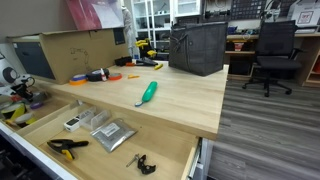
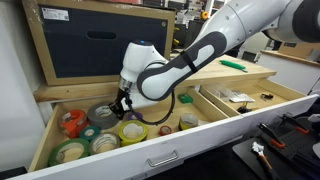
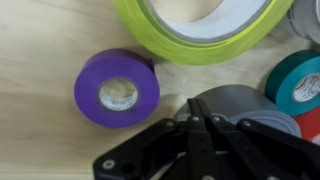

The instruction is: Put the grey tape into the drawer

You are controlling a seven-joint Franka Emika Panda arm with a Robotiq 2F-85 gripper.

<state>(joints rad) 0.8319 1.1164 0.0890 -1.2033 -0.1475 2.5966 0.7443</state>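
The gripper (image 3: 198,108) is shut tight. Its two black fingers are pressed together with nothing between them, so it holds nothing. The grey tape (image 3: 250,100) lies flat on the wood floor of the drawer (image 2: 42,135), right under the finger tips and a bit to one side. The wrist view does not show if the tips touch it. In an exterior view the arm (image 2: 200,50) reaches down near the back edge of the drawer, about halfway along it, so I think the grey tape is there too, already inside. The roll sits in a crowd. A teal tape roll (image 3: 300,85) is just beside it, a purple tape roll (image 3: 117,88) is near on the other side of the fingers, and a big yellow-green tape roll (image 3: 200,25) lies close by. If the gripper goes up crooked, a finger may hook the rim of the grey tape and drag it or tip it. If it slides sideways, it can shove the grey tape into the other rolls. If it pushes down, the shut fingers hit the roll hard. If the tape must be picked up again, shut fingers cannot take it. As the arm rises, it may also bump the table edge (image 2: 70,92) above the back of the drawer.
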